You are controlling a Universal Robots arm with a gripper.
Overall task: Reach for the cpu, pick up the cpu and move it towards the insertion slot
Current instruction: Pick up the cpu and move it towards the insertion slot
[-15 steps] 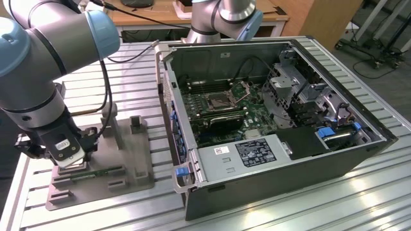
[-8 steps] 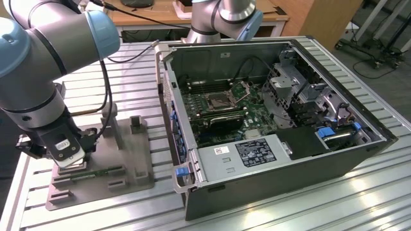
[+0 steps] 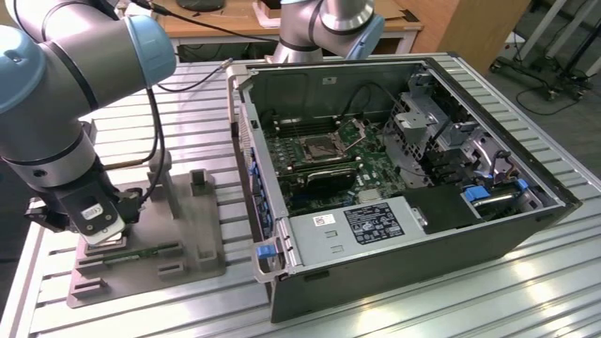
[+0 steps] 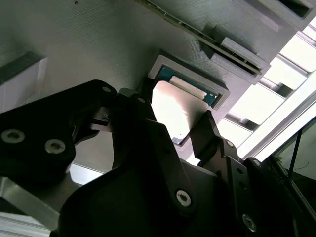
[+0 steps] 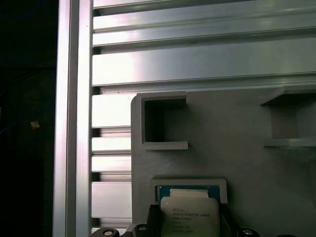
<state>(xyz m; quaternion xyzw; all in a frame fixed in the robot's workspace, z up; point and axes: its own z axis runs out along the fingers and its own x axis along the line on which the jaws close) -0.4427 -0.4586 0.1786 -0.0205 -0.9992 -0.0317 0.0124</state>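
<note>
While pointing down, hand (image 4: 180, 126) straddles cpu (image 5: 190, 217).

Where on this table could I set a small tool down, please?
Free: the table slats in front of the computer case, and those between the gray fixture and the far edge. Crowded: the fixture around the hand and chip, and inside the case.

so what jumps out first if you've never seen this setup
The open computer case on the exterior view's right draws the eye first, with the insertion slot on its green board. On the exterior view's left, the gripper hangs low over a grey fixture. It is right at the cpu, which lies in its recess in both wrist views.
</note>
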